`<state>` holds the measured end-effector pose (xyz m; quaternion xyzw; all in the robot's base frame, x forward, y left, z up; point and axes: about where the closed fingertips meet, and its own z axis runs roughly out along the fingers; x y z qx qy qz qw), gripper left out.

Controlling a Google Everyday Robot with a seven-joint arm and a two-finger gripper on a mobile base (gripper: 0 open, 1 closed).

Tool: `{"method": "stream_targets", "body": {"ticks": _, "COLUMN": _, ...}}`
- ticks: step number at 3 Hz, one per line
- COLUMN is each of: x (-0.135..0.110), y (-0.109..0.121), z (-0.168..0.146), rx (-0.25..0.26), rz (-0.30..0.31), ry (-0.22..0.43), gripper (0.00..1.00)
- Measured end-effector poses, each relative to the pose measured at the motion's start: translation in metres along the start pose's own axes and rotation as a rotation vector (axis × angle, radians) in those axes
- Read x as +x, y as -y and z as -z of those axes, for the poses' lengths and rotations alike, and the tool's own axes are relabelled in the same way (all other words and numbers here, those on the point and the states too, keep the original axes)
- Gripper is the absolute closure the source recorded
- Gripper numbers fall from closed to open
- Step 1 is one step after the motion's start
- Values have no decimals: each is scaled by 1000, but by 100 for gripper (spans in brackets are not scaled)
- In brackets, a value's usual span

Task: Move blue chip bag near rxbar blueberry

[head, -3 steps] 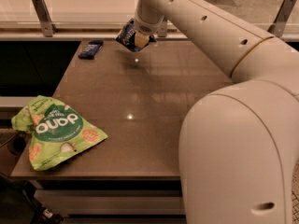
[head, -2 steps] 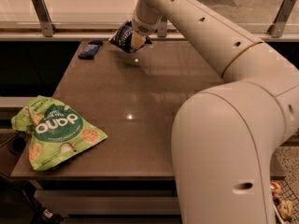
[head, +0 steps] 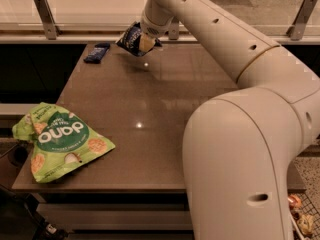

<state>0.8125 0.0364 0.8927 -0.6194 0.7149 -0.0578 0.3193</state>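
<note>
The gripper (head: 145, 43) is releasing the chip bag (head: 130, 36) above the bench's (head: 150, 109) far edge. The bar (head: 97, 52) lies at the far-left corner.

Brown table (head: 150, 99) held rxbar blueberry (head: 97, 52) far-left, green snack bag (head: 60, 140) near-left; gripper (head: 145, 41) was releasing blue chip bag (head: 131, 38) above far edge.

— Anything legible?
— Only "ouop", white, on the green bag (head: 62, 143) well short of my tool (head: 145, 43). The blue chip bag (head: 129, 36), being released from the tool at the far edge of the counter (head: 165, 109): unreadable.
</note>
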Motion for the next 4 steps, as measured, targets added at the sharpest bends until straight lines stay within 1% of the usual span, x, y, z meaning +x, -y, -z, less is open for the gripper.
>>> {"method": "stream_targets", "body": {"ticks": 2, "x": 0, "y": -4, "z": -7, "rx": -10, "rz": 2, "ry": -3, "gripper": 13}}
{"method": "stream_targets", "body": {"ticks": 3, "x": 0, "y": -5, "z": -10, "rx": -15, "rz": 3, "ry": -5, "gripper": 0}}
{"method": "stream_targets", "body": {"ticks": 4, "x": 0, "y": -5, "z": -10, "rx": -15, "rz": 3, "ry": -5, "gripper": 0}}
